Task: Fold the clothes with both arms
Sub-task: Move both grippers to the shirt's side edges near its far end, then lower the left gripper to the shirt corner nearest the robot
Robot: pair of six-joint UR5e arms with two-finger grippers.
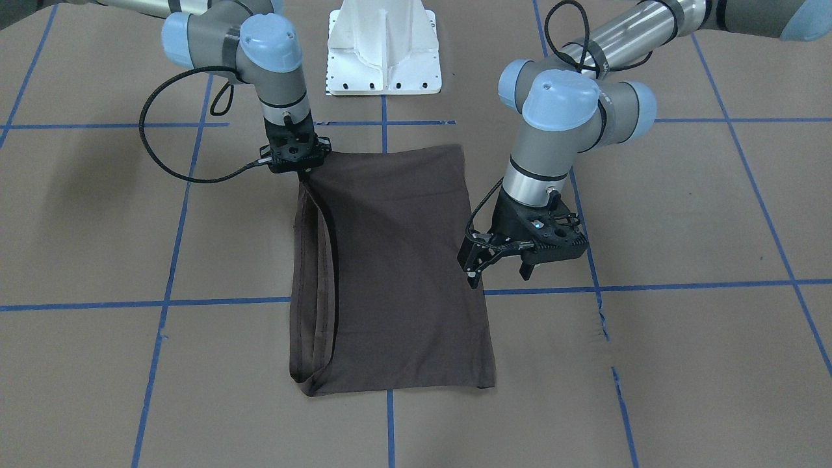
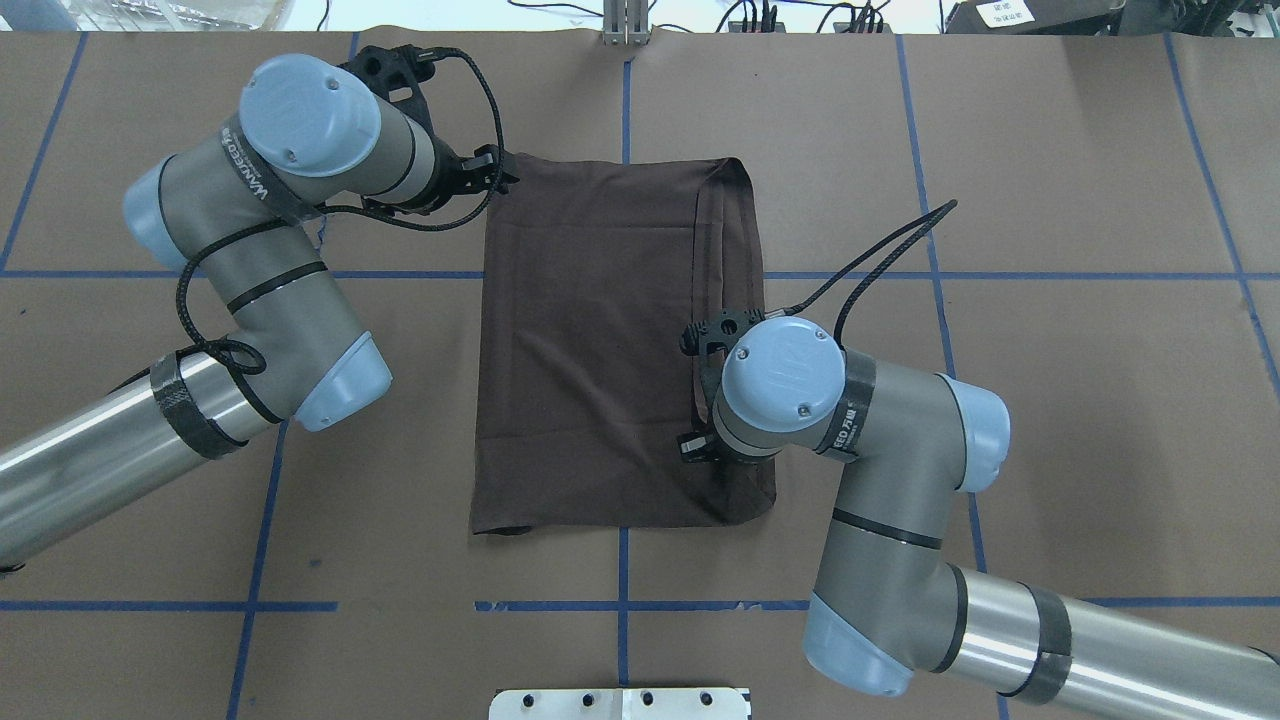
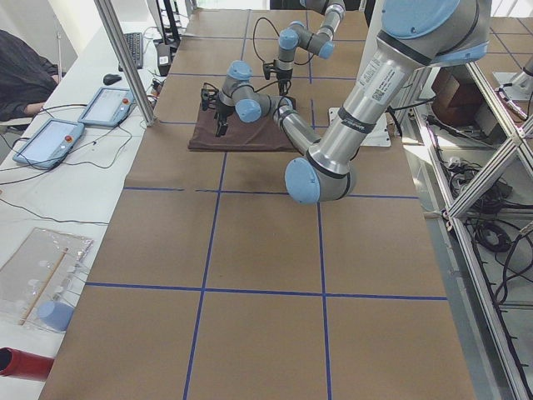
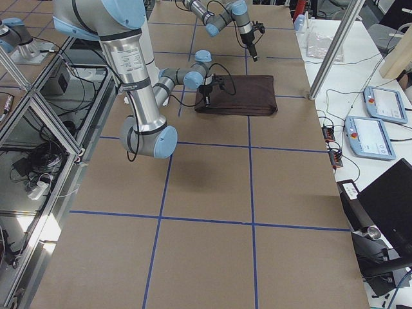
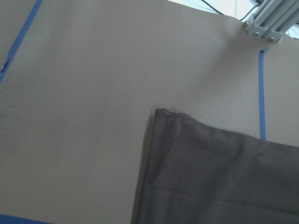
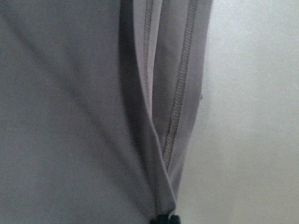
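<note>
The dark grey-brown T-shirt (image 1: pixel 403 260) lies folded into a long rectangle in the middle of the brown table; it also shows in the overhead view (image 2: pixel 590 350). My right gripper (image 1: pixel 304 174) is shut on the shirt's hemmed edge at its corner nearest the robot and lifts that corner slightly. The right wrist view shows the stitched hem layers (image 6: pixel 180 93) running into the fingertips (image 6: pixel 163 218). My left gripper (image 1: pixel 499 276) is open and empty, raised above the shirt's long edge on the opposite side. Collar, logo and tags are hidden.
The white pedestal base (image 1: pixel 383 52) stands at the robot's edge of the table. Blue tape lines (image 1: pixel 221 302) mark a grid on the brown paper. Control tablets (image 3: pixel 50 137) and an aluminium post (image 3: pixel 125 58) stand along the operators' side.
</note>
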